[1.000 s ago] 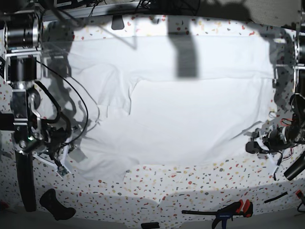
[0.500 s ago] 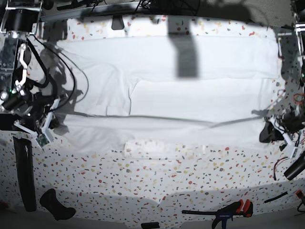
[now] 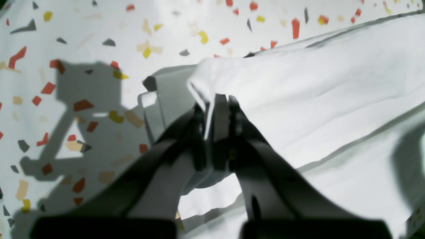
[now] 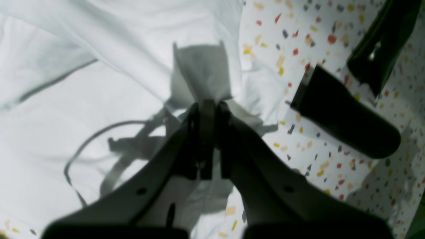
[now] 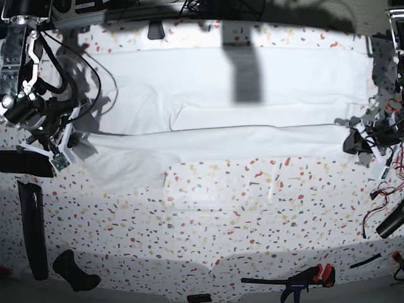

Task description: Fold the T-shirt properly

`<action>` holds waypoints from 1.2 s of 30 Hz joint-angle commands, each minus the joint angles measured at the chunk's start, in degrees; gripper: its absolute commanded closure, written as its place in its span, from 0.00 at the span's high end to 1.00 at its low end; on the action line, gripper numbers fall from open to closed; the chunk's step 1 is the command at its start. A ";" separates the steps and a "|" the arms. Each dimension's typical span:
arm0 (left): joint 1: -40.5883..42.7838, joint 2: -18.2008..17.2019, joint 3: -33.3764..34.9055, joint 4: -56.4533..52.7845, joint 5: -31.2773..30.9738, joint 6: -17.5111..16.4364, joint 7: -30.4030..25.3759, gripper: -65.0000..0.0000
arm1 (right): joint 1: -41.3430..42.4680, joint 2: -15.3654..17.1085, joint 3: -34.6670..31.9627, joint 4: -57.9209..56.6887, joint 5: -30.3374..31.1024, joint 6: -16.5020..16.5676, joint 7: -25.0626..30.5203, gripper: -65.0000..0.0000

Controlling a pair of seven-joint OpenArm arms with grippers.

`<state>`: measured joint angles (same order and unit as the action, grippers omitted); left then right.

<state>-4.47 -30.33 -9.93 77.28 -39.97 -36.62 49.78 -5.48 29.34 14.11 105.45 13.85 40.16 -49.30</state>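
Note:
The white T-shirt lies spread wide across the far half of the speckled table. Its near edge is lifted and doubled back, making a long fold line across the middle. At the right of the base view my left gripper is shut on one corner of that edge. In the left wrist view the cloth bunches between the closed fingertips of the left gripper. On the left side of the base view my right gripper is shut on the other corner. In the right wrist view a tuft of cloth sticks up past the closed right gripper.
A long black bar and a black handle-shaped piece lie at the table's near left. A clamp with red and blue grips lies at the near right. Cables hang by the right arm. A black tool lies beside the right gripper.
Both grippers have carried the shirt's near edge away from the camera toward the far side. The front of the cloth now lies mid-table, and more speckled surface is bare.

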 commanded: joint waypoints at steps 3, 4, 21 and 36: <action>-1.09 -1.29 -0.59 0.98 -0.59 -0.26 -0.50 0.00 | 0.68 0.94 0.50 1.05 0.07 -0.16 -0.31 0.00; -1.09 -1.29 -0.59 0.98 -0.59 -0.26 -0.48 0.00 | 0.68 0.96 0.50 1.05 0.07 -0.16 -0.98 0.00; -1.09 -1.29 -0.59 0.98 -0.61 -0.24 4.66 0.00 | 0.66 -0.31 0.50 1.05 9.33 -0.16 -13.79 0.07; -1.09 -1.27 -0.57 1.01 -0.63 -0.24 4.66 0.00 | 6.21 -0.15 0.57 1.03 9.35 -1.81 -2.38 0.48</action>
<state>-4.49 -30.33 -9.93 77.28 -39.99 -36.60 54.92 -0.47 28.18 14.24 105.43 22.83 38.59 -52.90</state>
